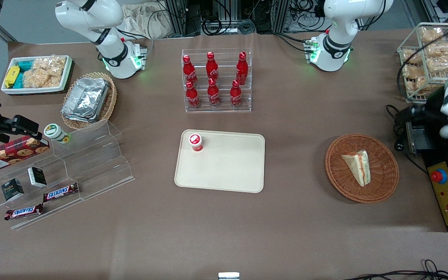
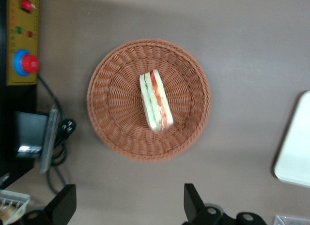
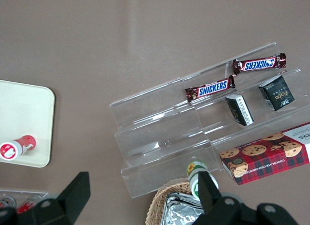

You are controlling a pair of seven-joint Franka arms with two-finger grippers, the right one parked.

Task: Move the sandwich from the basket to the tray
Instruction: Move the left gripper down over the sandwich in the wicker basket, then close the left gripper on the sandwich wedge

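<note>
The sandwich [image 1: 358, 165], a white wedge with a red and green filling stripe, lies in the round reddish-brown wicker basket [image 1: 383, 186]. The left wrist view shows the sandwich [image 2: 156, 101] on its side in the middle of the basket [image 2: 111, 104]. My left gripper [image 2: 128, 205] is open and empty. It hangs well above the table, just off the basket's rim. In the front view the gripper [image 1: 422, 111] is a dark blur toward the working arm's end. The cream tray [image 1: 228, 171] lies mid-table; its corner also shows in the left wrist view [image 2: 295, 147].
A small red-capped bottle [image 1: 195, 142] stands on the tray's corner. A rack of red bottles [image 1: 216, 81] is farther back. A yellow control box with a red button [image 1: 445, 190] and a wire rack of bagged snacks [image 1: 428, 58] flank the basket. An acrylic shelf [image 1: 72, 163] holds snacks.
</note>
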